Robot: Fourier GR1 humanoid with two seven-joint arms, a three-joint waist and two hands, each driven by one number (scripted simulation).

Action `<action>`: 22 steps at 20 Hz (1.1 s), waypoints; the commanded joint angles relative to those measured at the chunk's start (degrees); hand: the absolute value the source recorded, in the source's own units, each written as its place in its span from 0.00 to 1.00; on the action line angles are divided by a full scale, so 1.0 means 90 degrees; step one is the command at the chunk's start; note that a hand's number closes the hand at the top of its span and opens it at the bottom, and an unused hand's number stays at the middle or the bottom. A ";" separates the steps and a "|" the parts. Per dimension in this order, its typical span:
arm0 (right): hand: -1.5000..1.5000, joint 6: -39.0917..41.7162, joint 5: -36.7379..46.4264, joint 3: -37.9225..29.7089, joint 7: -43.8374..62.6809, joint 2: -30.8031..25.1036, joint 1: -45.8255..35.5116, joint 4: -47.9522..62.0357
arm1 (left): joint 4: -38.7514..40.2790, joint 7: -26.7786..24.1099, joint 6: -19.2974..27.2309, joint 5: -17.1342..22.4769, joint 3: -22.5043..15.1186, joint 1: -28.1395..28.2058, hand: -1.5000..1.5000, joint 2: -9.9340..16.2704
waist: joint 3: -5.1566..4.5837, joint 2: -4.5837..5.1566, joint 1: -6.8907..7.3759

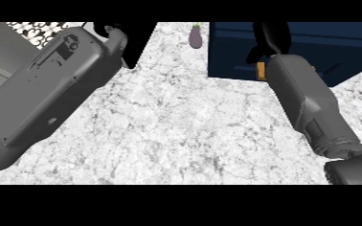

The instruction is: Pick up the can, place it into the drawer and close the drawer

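White-and-grey marbled stone forms the counter (184, 119) that carries everything in the head view.

**Task object.** We cannot see the can as such. A small orange-tan patch (261, 70) shows beside the right wrist, at the front rim of the dark blue drawer (318, 43). It is part of the drawer's handle, and we cannot confirm whether the can lies inside the drawer or just above its rim.

**Drawer.** It stands open at the far right corner of the counter, its near wall facing us.

**Hands.** Our right hand (272, 36) reaches over the drawer interior. Its fingers point downward, but whether they are curled round anything we cannot tell. Our left hand (130, 40) shows at the far left edge of the counter, largely hidden by its forearm; its finger state likewise cannot be read.

**Other items.** An eggplant (196, 36) lies at the far edge, just left of the drawer and apart from both hands.

**Risks.**
- If the can sits on the rim rather than inside, it could topple onto the counter on release.
- If we push the drawer shut with the can upright and proud of the rim, it could jam.
- The right forearm crosses the drawer front; withdrawing carelessly could knock the can.

**Markings.** No brand, label or legible writing is visible.
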 commanded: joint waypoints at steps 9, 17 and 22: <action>0.00 0.0696 -0.0554 -0.0561 -0.0626 -0.0088 -0.0987 0.0438 | -0.0531 0.0080 0.0022 -0.0161 -0.0076 0.0443 0.00 0.0088 | -0.0011 0.0018 0.0172; 0.00 0.1514 -0.2534 -0.2408 -0.1533 0.0197 -0.1029 0.0366 | -0.0830 0.0263 -0.0098 -0.0086 0.0023 0.0535 0.00 0.0335 | 0.0008 -0.0028 0.0188; 0.00 0.1732 -0.2764 -0.2652 -0.1926 0.0134 -0.0980 0.0449 | -0.1044 0.0453 0.0091 -0.0144 0.0040 0.0517 0.00 0.0384 | -0.0006 -0.0021 0.0135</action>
